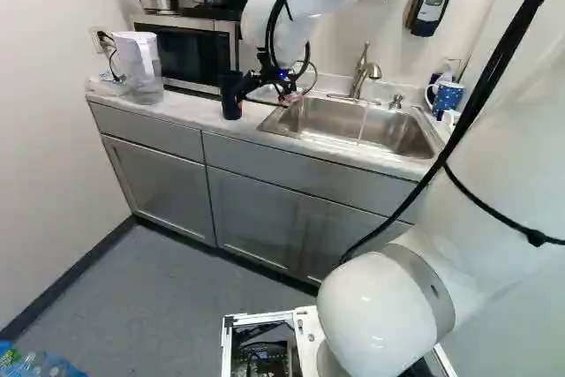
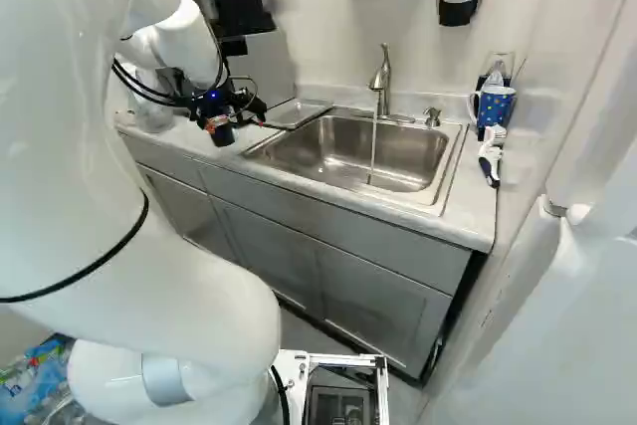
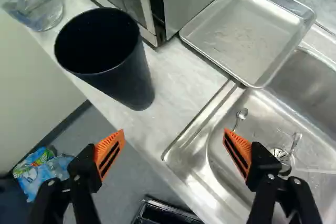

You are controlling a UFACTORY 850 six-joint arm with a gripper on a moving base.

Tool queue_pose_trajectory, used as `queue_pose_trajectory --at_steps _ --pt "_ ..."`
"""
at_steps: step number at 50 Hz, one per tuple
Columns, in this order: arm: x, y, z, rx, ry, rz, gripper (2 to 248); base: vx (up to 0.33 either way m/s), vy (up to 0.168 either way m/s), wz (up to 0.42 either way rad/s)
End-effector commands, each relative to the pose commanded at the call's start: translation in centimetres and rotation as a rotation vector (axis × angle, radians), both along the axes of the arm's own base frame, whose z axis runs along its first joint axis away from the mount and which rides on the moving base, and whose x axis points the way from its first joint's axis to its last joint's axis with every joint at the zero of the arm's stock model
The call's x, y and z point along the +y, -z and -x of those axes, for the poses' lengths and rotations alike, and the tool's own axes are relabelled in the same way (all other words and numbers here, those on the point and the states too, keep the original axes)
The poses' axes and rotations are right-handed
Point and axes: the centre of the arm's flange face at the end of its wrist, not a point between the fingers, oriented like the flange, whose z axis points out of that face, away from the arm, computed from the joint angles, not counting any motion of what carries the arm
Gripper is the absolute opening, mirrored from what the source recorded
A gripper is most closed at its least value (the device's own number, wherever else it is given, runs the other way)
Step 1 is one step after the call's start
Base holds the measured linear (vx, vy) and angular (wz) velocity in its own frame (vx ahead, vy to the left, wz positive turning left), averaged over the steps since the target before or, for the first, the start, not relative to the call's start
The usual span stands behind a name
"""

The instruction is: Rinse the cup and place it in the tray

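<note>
A pale speckled countertop [image 3: 178, 72] runs along the wall over grey cabinets [image 1: 159, 183], above a grey floor [image 1: 159, 289]. My black claw [image 2: 237, 116] has its orange-padded fingers wide apart over the counter's front edge. Ahead of them, the tall dark cup [image 3: 128, 77] stands upright on the counter, near the black-and-silver microwave [image 1: 185, 52]; its inside is too dark to read. The shallow silver metal tray [image 3: 244, 35] lies across a corner of the stainless sink [image 2: 338, 151], which holds two metal spoons [image 3: 241, 114], water running from the tap [image 2: 382, 87].
</note>
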Motion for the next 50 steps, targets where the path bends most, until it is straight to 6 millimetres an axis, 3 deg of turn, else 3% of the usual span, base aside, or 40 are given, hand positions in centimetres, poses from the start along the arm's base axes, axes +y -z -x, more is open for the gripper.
queue_pose_trajectory --at_steps 23,50 --pt "3.9 -0.1 -0.8 0.001 -0.072 0.0 247 0.0 0.0 0.0" --pt "4.0 -0.1 -1.0 -0.02 -0.073 -0.007 247 0.0 0.0 0.0"
